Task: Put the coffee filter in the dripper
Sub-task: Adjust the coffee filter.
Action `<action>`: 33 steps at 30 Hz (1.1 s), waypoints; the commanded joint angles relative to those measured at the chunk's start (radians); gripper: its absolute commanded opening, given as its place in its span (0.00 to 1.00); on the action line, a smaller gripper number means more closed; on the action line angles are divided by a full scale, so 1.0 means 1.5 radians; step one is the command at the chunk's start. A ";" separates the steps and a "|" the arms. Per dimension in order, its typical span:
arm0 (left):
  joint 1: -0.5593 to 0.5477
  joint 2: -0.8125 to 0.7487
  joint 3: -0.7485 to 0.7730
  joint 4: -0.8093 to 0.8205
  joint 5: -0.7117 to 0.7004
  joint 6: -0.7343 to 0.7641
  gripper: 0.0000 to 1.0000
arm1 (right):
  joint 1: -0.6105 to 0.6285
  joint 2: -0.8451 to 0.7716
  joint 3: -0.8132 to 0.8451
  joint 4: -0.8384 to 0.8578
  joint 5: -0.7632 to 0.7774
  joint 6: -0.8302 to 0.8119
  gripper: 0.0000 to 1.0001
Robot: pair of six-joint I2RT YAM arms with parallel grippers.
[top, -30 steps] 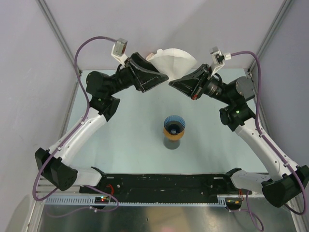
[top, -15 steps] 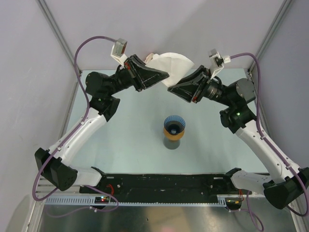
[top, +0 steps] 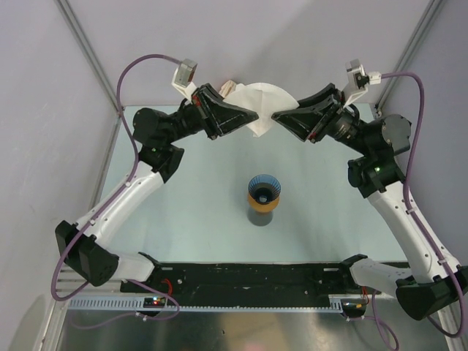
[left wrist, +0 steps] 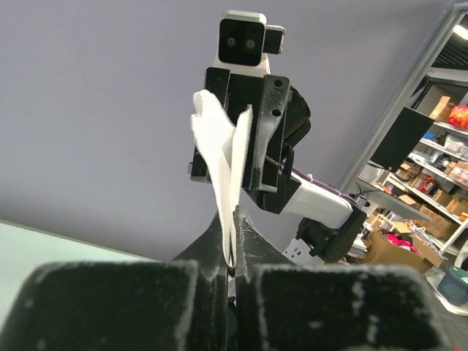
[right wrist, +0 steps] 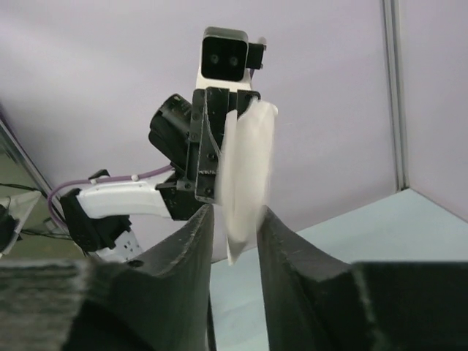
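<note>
One filter (top: 263, 102), left jaws pinching it — right jaws parted.
Carry it point-down, centred over the dripper (top: 263, 186).

Enclosure and surroundings. A pale green table top (top: 197, 212) is bounded by plain lavender-grey panels: a back wall (top: 256, 36), a left wall (top: 36, 131) and a right wall (top: 450, 95). Slanting aluminium posts (top: 86, 47) join them at the rear corners. A black base plate (top: 248, 276) and a slotted metal rail (top: 241, 301) run along the near edge. Lighting is soft and even. Beyond the enclosure, the left wrist view shows open shelving (left wrist: 446, 157) holding assorted goods, with cardboard boxes (left wrist: 398, 252) stacked below.
</note>
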 commanded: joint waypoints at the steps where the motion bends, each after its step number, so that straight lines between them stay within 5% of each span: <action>1: -0.008 -0.003 0.020 0.028 0.015 0.005 0.00 | -0.011 0.006 0.037 0.028 -0.002 0.022 0.21; 4: -0.004 -0.007 0.013 0.028 0.006 0.009 0.00 | -0.019 0.000 0.039 0.030 -0.011 0.012 0.03; 7: -0.002 -0.009 0.011 0.028 0.003 0.008 0.00 | -0.030 -0.008 0.039 0.024 -0.008 0.011 0.00; 10: -0.001 -0.008 0.010 0.028 0.008 0.005 0.00 | -0.034 -0.012 0.040 0.020 -0.002 0.011 0.16; 12: -0.001 -0.008 0.009 0.028 0.009 0.005 0.00 | -0.035 -0.012 0.041 0.020 -0.004 0.010 0.04; 15: -0.001 -0.011 0.007 0.028 0.009 0.010 0.02 | -0.035 -0.012 0.041 0.019 -0.013 0.002 0.01; 19: 0.003 -0.025 -0.002 0.012 0.012 0.029 0.43 | -0.043 -0.017 0.036 0.006 -0.027 -0.018 0.00; 21: 0.015 -0.046 -0.006 -0.050 0.013 0.061 0.66 | -0.053 -0.024 0.028 -0.004 -0.039 -0.032 0.00; 23: 0.044 -0.079 -0.015 -0.135 0.022 0.108 0.76 | -0.063 -0.038 0.017 -0.031 -0.052 -0.062 0.00; 33: 0.146 -0.202 0.085 -0.752 0.005 0.637 0.89 | -0.063 -0.126 -0.026 -0.320 -0.181 -0.374 0.00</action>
